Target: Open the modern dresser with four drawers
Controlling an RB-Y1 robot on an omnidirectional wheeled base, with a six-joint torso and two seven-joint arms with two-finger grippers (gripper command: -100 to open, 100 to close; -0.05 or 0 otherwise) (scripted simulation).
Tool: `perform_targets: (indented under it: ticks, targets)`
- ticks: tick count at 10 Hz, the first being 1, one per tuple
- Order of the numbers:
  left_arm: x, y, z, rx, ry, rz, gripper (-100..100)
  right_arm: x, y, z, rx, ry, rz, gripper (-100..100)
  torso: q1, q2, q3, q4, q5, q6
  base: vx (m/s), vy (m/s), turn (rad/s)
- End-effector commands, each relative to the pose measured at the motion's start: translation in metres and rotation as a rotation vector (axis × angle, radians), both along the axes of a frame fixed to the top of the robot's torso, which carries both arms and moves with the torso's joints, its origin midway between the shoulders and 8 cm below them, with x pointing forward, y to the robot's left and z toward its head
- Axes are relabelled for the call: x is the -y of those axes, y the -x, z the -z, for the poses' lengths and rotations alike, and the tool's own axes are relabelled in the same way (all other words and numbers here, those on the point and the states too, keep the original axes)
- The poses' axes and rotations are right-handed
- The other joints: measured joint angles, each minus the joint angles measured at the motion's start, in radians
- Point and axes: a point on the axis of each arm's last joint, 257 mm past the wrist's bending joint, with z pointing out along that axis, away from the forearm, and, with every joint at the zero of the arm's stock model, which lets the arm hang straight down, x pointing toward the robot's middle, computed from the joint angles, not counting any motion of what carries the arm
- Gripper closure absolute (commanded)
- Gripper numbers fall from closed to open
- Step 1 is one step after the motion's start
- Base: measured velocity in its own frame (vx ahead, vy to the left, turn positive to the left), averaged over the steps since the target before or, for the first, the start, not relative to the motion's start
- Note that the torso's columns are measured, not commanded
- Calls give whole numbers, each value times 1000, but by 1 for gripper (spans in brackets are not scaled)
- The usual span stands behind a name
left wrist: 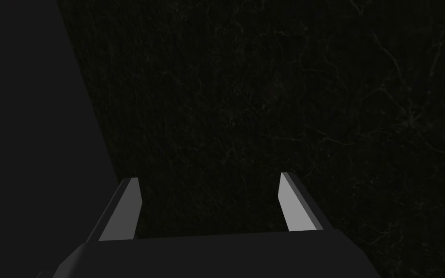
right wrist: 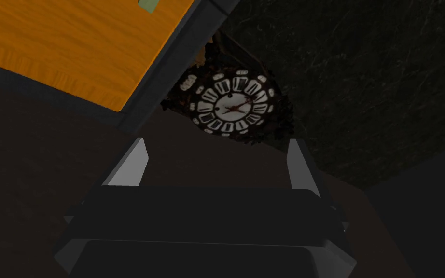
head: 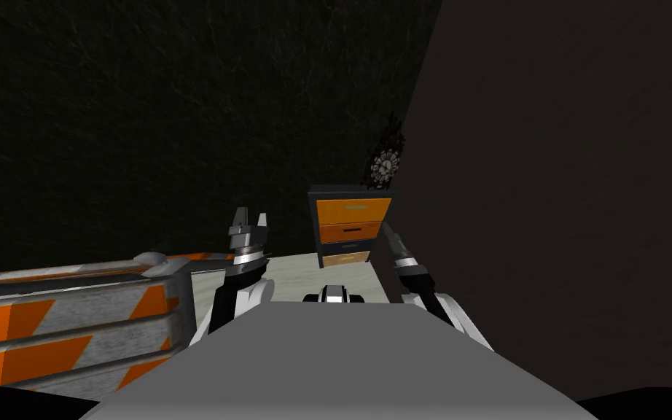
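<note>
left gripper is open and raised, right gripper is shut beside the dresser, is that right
Not quite: the right gripper is open, not shut. The right wrist view shows its fingers standing apart with nothing between them, beside the dresser, with a clock ahead. The left gripper is open and raised, as you said.

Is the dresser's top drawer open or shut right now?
Shut, it seems: the top drawer sits flush in the dark frame of the dresser. The right gripper, open, holds nothing.
</note>
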Motion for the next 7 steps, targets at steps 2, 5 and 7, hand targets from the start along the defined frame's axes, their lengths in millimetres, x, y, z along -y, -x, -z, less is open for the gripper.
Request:
perform_targets:
  ticks: [2,5,7]
  targets:
    - [0,0,0,0,0,0,0,9,-5,29,-88,215,70,-100,-2,1,0,0,0,0,8,50,109]
    - [0,0,0,0,0,0,0,21,-6,50,-154,392,132,-100,0,0,0,0,0,0,14,50,86]
    - [0,0,0,0,0,0,0,29,-5,61,-192,504,175,-100,0,0,0,0,0,0,18,51,77]
